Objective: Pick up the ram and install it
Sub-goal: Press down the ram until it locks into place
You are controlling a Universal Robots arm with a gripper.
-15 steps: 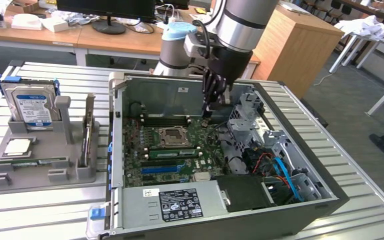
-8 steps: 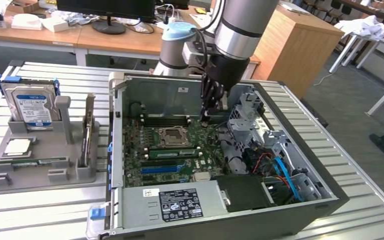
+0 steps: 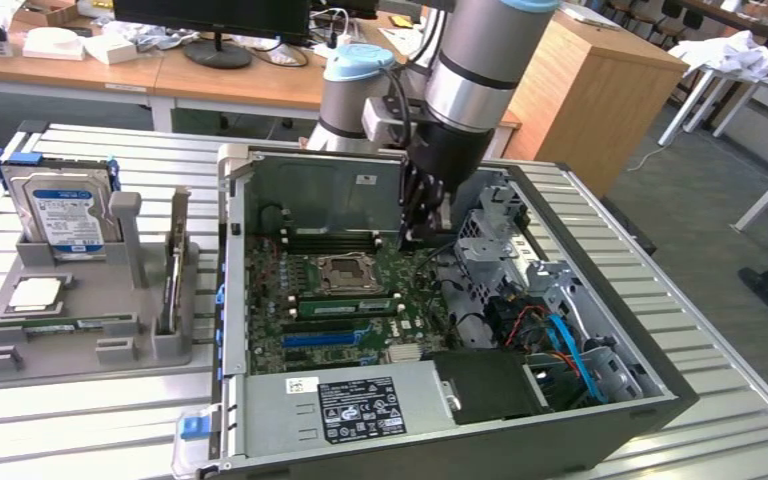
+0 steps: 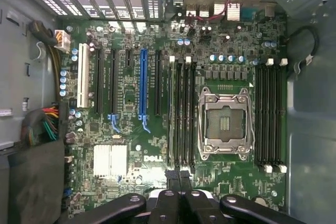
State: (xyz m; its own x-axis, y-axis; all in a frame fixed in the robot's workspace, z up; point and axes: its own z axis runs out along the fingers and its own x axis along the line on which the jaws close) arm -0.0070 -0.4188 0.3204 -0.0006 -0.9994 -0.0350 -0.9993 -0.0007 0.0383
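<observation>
Fingertips (image 4: 172,177) of my gripper (image 4: 178,176) are pressed together, pinching nothing, and hang well above the bank of memory slots (image 4: 182,108) beside the empty CPU socket (image 4: 224,124). I judge the ram (image 3: 344,303) to be the green stick standing in that bank, so this is seating work: stay centred on its top edge, push straight down without tilt, and spare the neighbouring slots. Farther off, a second green stick (image 3: 57,322) lies in the grey tray (image 3: 37,352).
</observation>
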